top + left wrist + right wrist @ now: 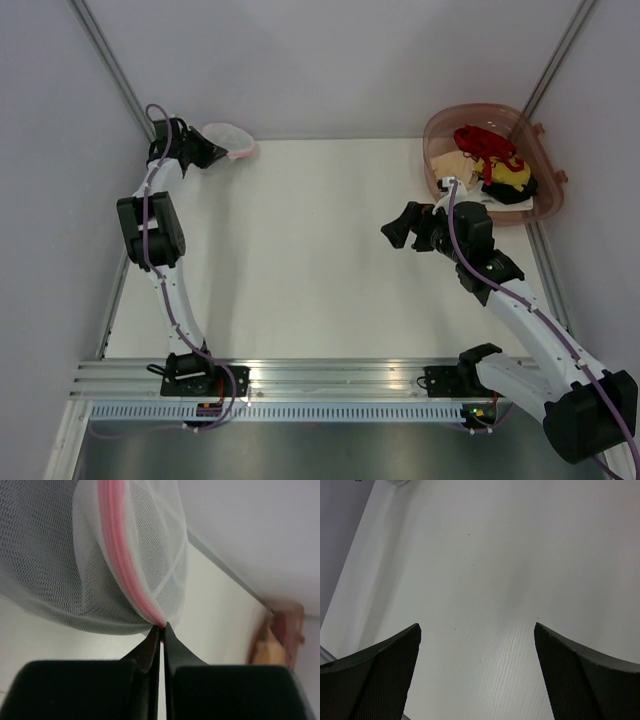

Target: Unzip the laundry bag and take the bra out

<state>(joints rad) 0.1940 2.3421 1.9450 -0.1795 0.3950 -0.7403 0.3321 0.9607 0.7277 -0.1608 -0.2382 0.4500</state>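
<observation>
The laundry bag (pixel 230 139) is a small white mesh pouch with a pink zipper rim, at the far left corner of the table. In the left wrist view the laundry bag (pixel 75 570) fills the upper left, its pink zipper (pixel 117 555) running down to my fingertips. My left gripper (pixel 162 627) is shut on the bag's pink zipper edge; from above the left gripper (pixel 213 152) sits against the bag's near-left side. My right gripper (pixel 398 229) is open and empty over the table's right middle; it shows wide apart in its wrist view (pixel 477 630). No bra shows inside the bag.
A pinkish-brown plastic basket (pixel 440 128) with red, yellow, black and beige clothes stands at the far right corner; its edge shows blurred in the left wrist view (pixel 280 635). White walls close the table at the back and sides. Metal rails run along the near edge.
</observation>
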